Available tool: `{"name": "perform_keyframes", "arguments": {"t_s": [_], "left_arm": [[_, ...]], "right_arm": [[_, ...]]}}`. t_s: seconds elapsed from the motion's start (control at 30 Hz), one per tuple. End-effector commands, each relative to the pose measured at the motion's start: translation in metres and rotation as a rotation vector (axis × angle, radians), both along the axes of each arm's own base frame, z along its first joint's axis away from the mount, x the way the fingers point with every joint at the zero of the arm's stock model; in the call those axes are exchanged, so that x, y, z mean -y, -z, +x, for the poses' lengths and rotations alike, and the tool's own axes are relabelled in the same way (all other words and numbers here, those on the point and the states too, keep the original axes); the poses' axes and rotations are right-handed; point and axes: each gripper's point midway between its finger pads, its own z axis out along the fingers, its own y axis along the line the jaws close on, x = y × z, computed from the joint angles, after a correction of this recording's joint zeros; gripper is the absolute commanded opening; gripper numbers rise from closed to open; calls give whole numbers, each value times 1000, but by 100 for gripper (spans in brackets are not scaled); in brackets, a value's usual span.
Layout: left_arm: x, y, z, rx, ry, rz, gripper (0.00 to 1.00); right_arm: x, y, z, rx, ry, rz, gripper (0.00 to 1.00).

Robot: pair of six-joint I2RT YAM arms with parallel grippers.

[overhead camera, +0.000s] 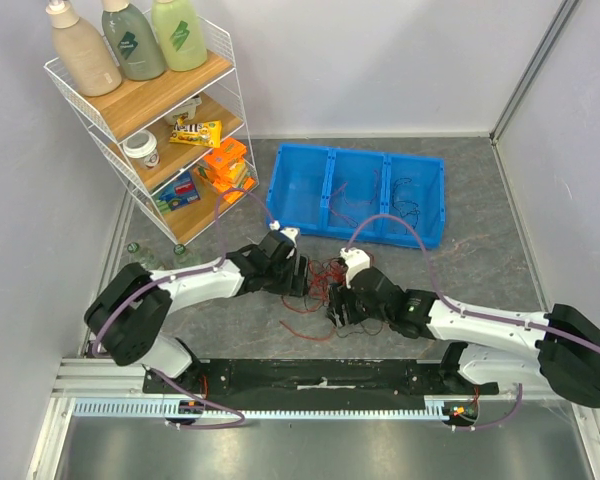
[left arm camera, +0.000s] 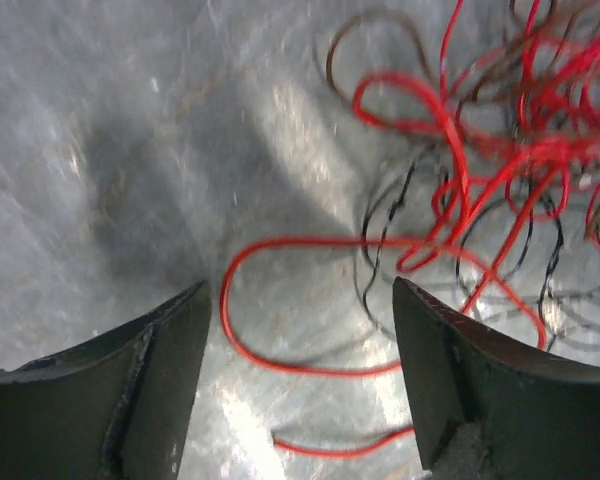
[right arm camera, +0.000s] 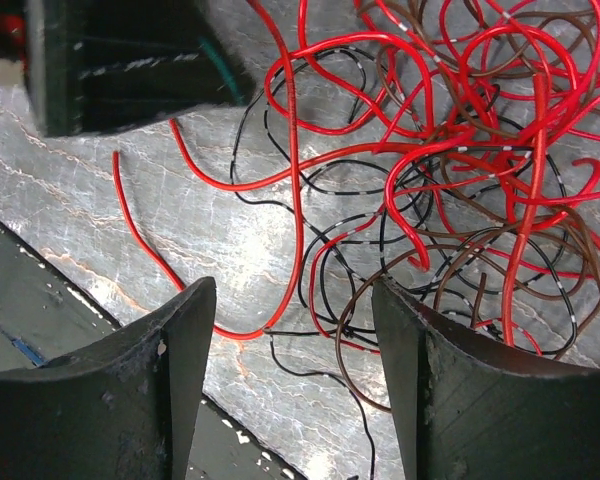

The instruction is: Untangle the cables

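Low over the cables (overhead camera: 325, 275), the left gripper (left arm camera: 300, 300) and right gripper (right arm camera: 285, 292) point inward (both spread).

The cables (left arm camera: 450, 125) are blurred (reds especially) and cut off at right.

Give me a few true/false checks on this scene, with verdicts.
1. The left pincer and the right pincer are both open and hold nothing. True.
2. The cables are all red. False: red, black and brown ones are tangled together.
3. The blue crate is empty. False: some cables lie in it.
4. The tangle lies on the table between the two pincers. True.
5. The shelf has three bottles on top. True.
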Motion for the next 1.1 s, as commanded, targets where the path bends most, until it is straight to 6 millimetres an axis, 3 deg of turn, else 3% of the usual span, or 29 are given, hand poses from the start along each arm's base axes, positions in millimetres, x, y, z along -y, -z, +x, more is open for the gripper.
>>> {"name": "perform_keyframes", "arguments": {"t_s": [0.0, 0.13, 0.27, 0.3, 0.33, 0.37, 0.4, 0.43, 0.5, 0.63, 0.7, 0.87, 0.97, 1.07], "left_arm": [[4, 0, 35, 125, -22, 117, 81], [0, 11, 39, 161, -41, 265, 78], [14, 18, 36, 173, -7, 264, 60], [15, 21, 35, 170, -9, 261, 50], [12, 22, 36, 175, -18, 270, 33], [9, 21, 39, 188, -32, 285, 10], [4, 18, 41, 198, -53, 301, 2], [0, 12, 42, 214, -67, 309, 2], [0, -8, 42, 256, -71, 274, 2], [1, -69, 35, 353, -50, 120, 2], [-7, -104, 31, 415, -74, 60, 2], [-40, -202, 17, 599, -132, -100, 2], [-64, -245, 12, 683, -178, -115, 2], [-73, -276, 6, 723, -178, -137, 2]], "right_arm": [[2, -10, 7, 42, 52, 36, 71], [7, -9, 8, 49, 68, 33, 71], [9, -5, 9, 49, 79, 20, 71], [10, -5, 10, 50, 88, 20, 71], [12, -4, 11, 51, 99, 18, 70], [14, -3, 12, 50, 118, 14, 70], [17, -1, 13, 47, 140, 7, 70], [21, 3, 14, 43, 172, -2, 70], [30, 11, 18, 34, 241, -26, 71], [53, 28, 29, 17, 414, -143, 72], [69, 31, 35, 33, 504, -210, 72], [86, 30, 39, 52, 603, -226, 64], [90, 23, 39, 64, 613, -210, 59], [79, 10, 40, 89, 513, -192, 60]]}}
